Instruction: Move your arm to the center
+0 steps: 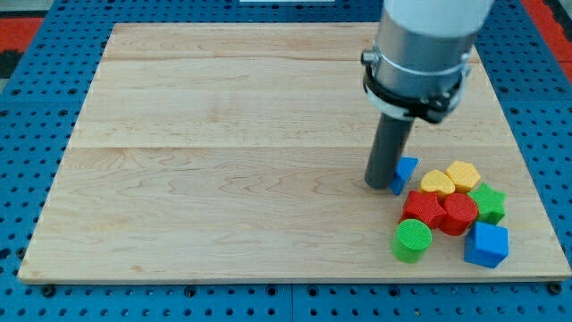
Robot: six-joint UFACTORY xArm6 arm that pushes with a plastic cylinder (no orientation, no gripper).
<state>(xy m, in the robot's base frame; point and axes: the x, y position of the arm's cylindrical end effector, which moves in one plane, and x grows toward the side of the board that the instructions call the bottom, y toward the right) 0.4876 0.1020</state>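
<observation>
My tip (382,185) rests on the wooden board (223,152) at the view's right, touching the left side of a small blue triangular block (407,170). To the right of that lie a yellow block (437,182) and a second yellow block (463,174). Below them sit a red star block (422,208), a red round block (459,213) and a green star block (489,202). A green cylinder (412,240) and a blue cube (486,244) lie nearest the view's bottom edge. All blocks cluster at the lower right.
The silver arm housing (420,49) with a black clamp ring hangs over the board's upper right. A blue perforated table (27,134) surrounds the board on all sides.
</observation>
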